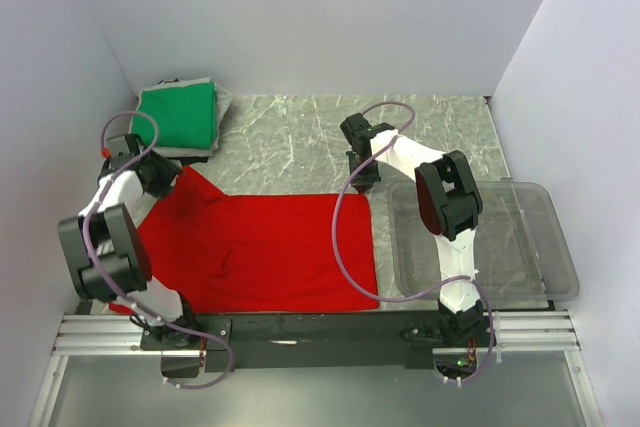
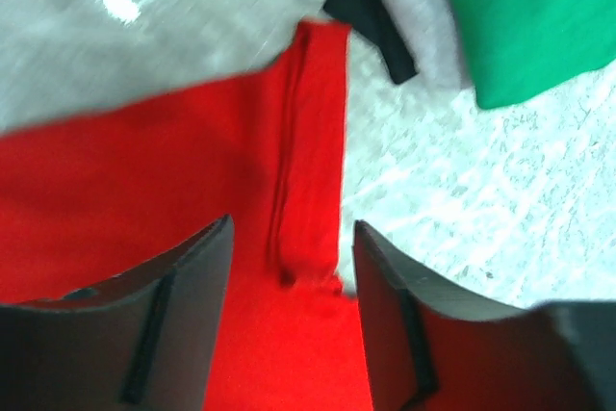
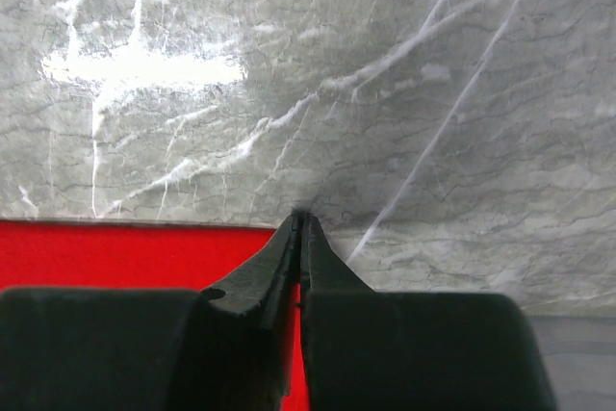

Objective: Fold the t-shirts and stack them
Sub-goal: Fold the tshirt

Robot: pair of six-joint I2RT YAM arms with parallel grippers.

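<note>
Marble table [image 3: 385, 93]; wrist view reveals right hand [image 3: 300, 221] pinching red t-shirt [image 3: 115, 252].

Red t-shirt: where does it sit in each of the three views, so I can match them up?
Top external: red t-shirt spread flat, lower centre-left.
Left wrist: fills the left and bottom, running under the open left end effector.
Right wrist: strip at lower left, its corner by the shut right end effector.
Shared landmark: the marble tabletop, beyond the shirt in every view.
</note>
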